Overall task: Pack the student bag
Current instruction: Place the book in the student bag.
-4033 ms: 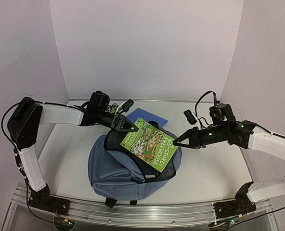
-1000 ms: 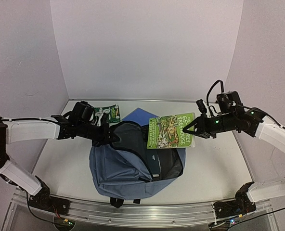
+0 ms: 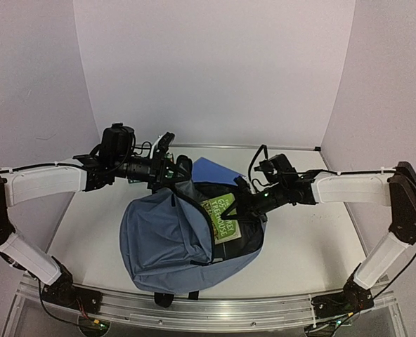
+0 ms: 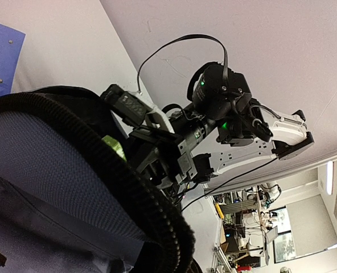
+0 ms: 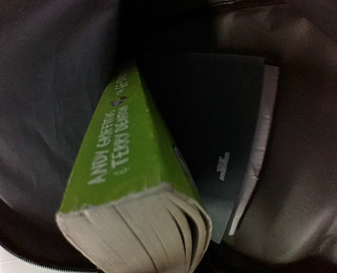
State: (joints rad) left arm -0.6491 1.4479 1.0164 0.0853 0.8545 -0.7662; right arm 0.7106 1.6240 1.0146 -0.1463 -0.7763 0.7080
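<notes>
Mid-table, student bag [image 3: 162, 242] lies with its mouth toward the far right and the front panel slumped near-left. Left pincer [image 3: 174, 170] sits at the far-left rim of the mouth and looks clamped on the fabric, propping the opening up. Its own camera shows the zip rim [image 4: 120, 190] close up and the right arm beyond, with no fingers of its own in view, so that's a judgement. Right pincer [image 3: 244, 205] is down in the mouth at the green paperback [image 3: 221, 219], which is partly inside with some cover showing from above. Right wrist view has the paperback spine-up along the left lining, with a dark flat book [image 5: 225, 131] just beside it on the right. No fingers in that view either, so can't tell whether the right pincer is gripping the paperback or is free of it. Blue notebook [image 3: 211, 170] is on the table [image 3: 306, 246] just beyond the bag, not packed. Step in hand, as I read it, is seating the paperback. Hold the rim high and taut, slide the book along its length parallel to the dark book, and release only once its lower edge is supported. Back out straight along the entry line to avoid snagging lining or zip. Risk: soft bag sags and the book tips out.
</notes>
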